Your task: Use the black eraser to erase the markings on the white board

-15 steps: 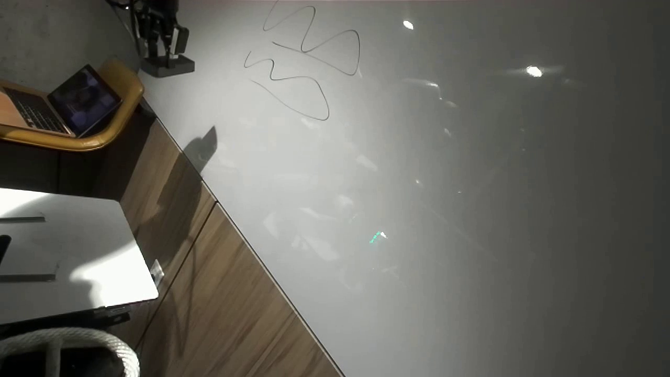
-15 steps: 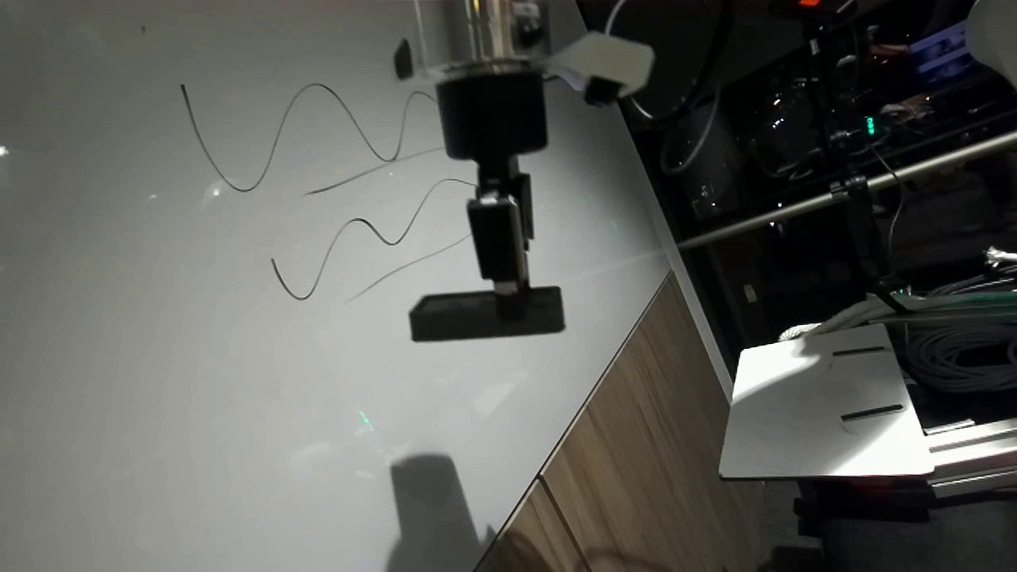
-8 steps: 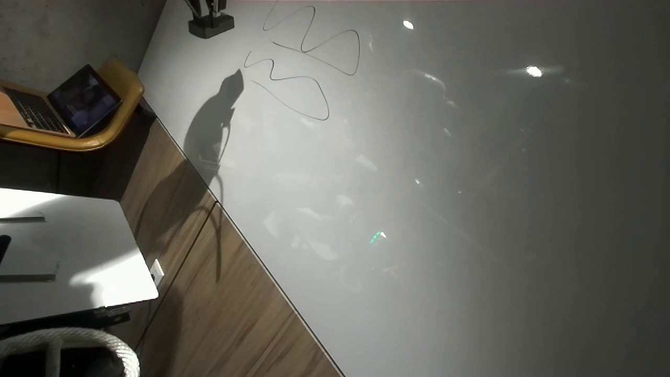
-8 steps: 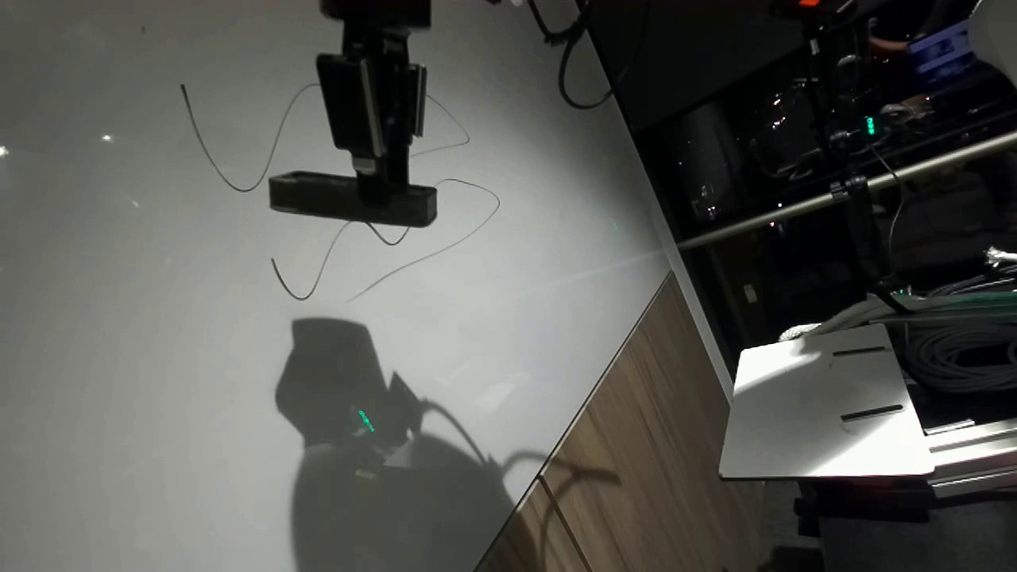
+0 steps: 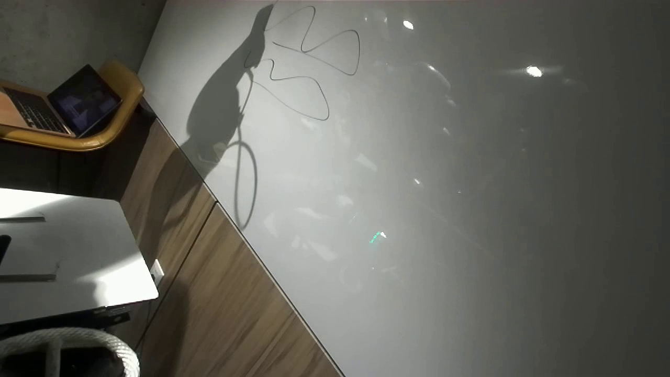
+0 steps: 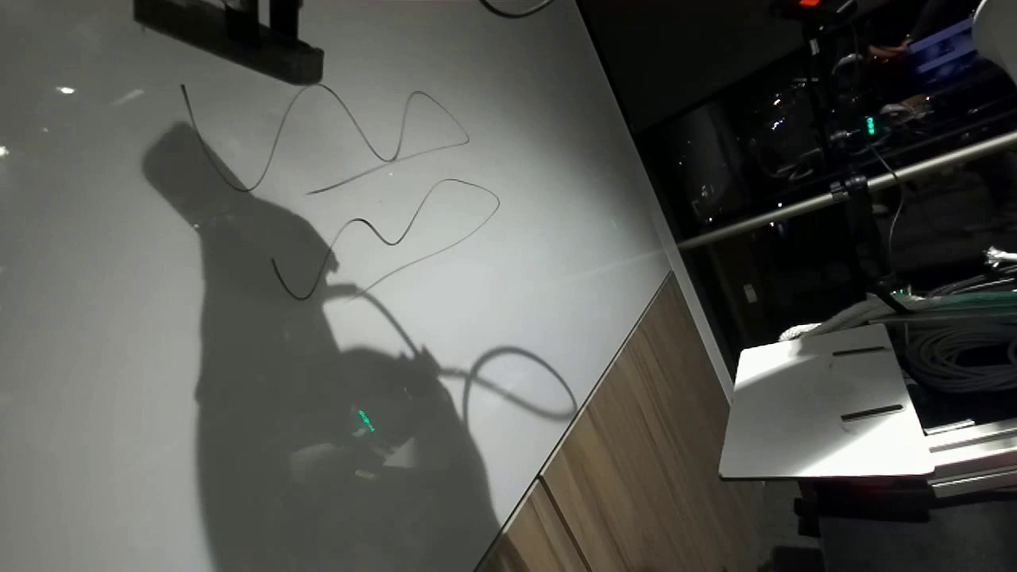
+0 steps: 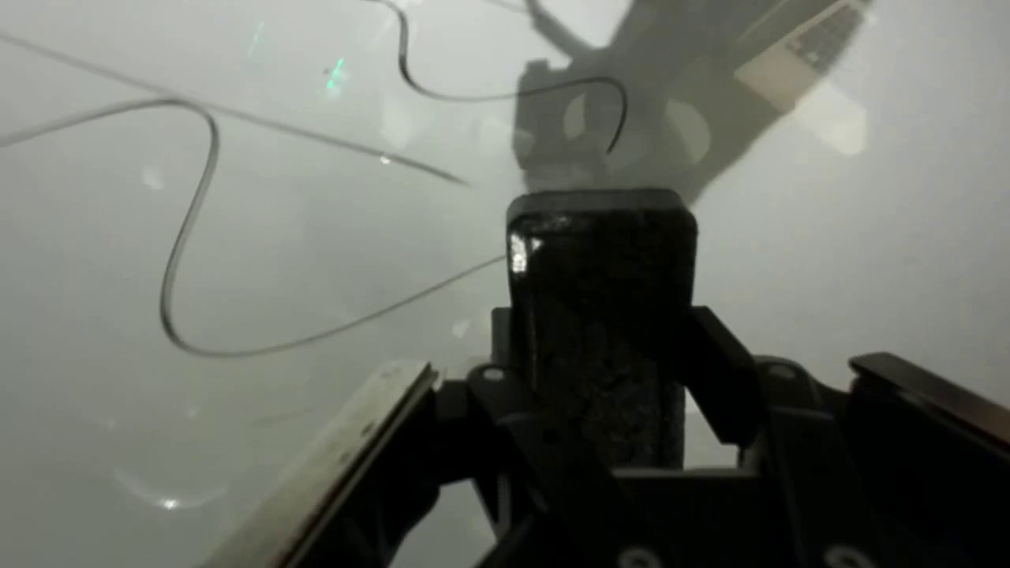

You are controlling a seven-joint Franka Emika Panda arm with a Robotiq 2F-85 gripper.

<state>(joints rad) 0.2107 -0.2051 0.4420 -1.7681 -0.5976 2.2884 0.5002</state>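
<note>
The markings are thin dark looping lines on the large white board [image 5: 445,220]. They show in both exterior views [image 5: 359,50] [image 6: 395,160] and in the wrist view [image 7: 237,353]. My gripper [image 7: 600,347] is shut on the black eraser [image 7: 604,260], one finger on each side of it. In an exterior view the eraser [image 6: 214,40] is at the top edge, tilted, just above the upper scribble; most of the gripper [image 6: 263,32] is cut off. I cannot tell whether the eraser touches the board. Another exterior view shows only the arm's shadow [image 5: 220,104], over the left ends of the markings.
Wooden panels [image 5: 246,303] border the board's lower edge. A small white table [image 5: 47,246] stands beside them, also seen in an exterior view [image 6: 818,389]. A laptop [image 5: 84,99] rests on a yellow chair [image 5: 123,86]. A metal pipe [image 6: 914,171] and coiled cables [image 6: 961,357] are at the side.
My gripper and the eraser have moved up and left in an exterior view, and out past the top edge in another. The arm's shadow has moved up the board onto the markings. The markings look unchanged.
</note>
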